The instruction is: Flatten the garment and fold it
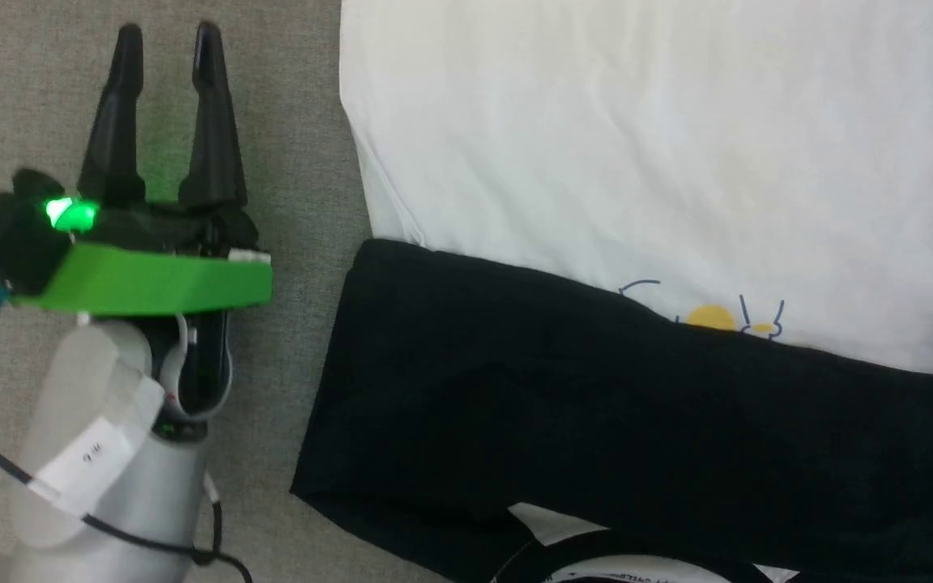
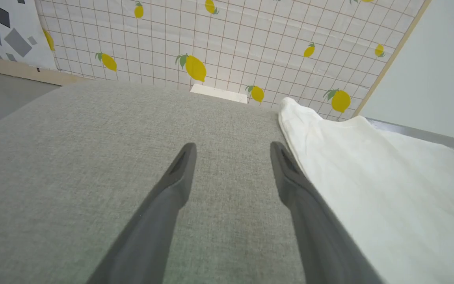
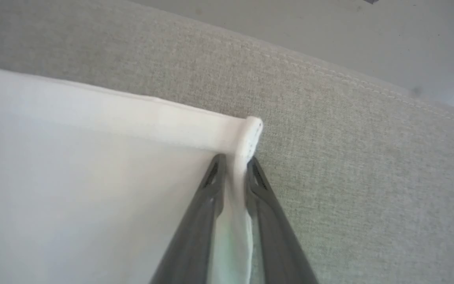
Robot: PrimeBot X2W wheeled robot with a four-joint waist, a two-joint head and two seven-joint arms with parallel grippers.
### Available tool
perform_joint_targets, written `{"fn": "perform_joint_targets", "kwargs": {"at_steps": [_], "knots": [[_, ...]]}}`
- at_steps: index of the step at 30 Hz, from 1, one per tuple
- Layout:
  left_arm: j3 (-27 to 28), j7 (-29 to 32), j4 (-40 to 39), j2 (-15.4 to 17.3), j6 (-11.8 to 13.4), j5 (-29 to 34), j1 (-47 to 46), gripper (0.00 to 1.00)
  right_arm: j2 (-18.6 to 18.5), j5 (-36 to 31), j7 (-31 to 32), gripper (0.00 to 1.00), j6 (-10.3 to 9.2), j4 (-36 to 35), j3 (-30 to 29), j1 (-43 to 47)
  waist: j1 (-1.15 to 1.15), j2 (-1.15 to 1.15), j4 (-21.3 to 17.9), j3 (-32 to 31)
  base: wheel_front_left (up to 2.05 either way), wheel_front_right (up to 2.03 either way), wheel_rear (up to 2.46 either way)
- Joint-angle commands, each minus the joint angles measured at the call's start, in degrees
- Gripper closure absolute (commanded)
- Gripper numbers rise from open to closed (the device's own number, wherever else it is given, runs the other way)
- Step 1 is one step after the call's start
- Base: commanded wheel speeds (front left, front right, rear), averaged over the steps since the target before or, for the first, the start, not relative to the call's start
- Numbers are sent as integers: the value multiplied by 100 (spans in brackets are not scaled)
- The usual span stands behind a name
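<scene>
You have the grey fabric desk point(image 2: 73, 177) under the left hand point(image 2: 233, 145); ahead of it, a lemon-print grid wall point(image 2: 231, 39) and a pale block point(image 2: 219, 93) at the desk's far edge.

You have a grey woven tabletop point(image 1: 304, 121) carrying one thing, the garment point(image 1: 636, 146). Its white body lies spread flat, and a black sleeve point(image 1: 596, 389) is folded over it, covering the edge of the chest print point(image 1: 713, 317). Bare grey cloth runs along the garment's left side.
</scene>
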Motion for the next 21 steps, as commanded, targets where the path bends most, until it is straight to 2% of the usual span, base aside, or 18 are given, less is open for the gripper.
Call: {"fn": "perform_joint_targets", "kwargs": {"at_steps": [1,6,12,16,21], "knots": [[-9,115,-29,99,-68,4,-293,0,-65,41,153,100,-8,124,9,318,-1,0,-44,-32,0,0,0],[-49,628,-44,318,-242,-91,-1204,0,-110,209,3,100,-8,-61,81,233,-1,0,-173,-93,0,0,0],[-283,1934,750,557,-383,-337,-2709,0,-102,490,-282,100,-8,-99,336,123,-1,0,-416,-67,0,0,0],[-457,3065,1649,569,-327,-568,-3695,0,-109,727,-445,100,-8,-62,607,17,-1,0,-584,5,0,0,0],[-881,4677,2750,560,-63,-567,-4603,0,-116,993,-586,100,-8,49,932,-114,-1,0,-764,98,0,0,0]]}}
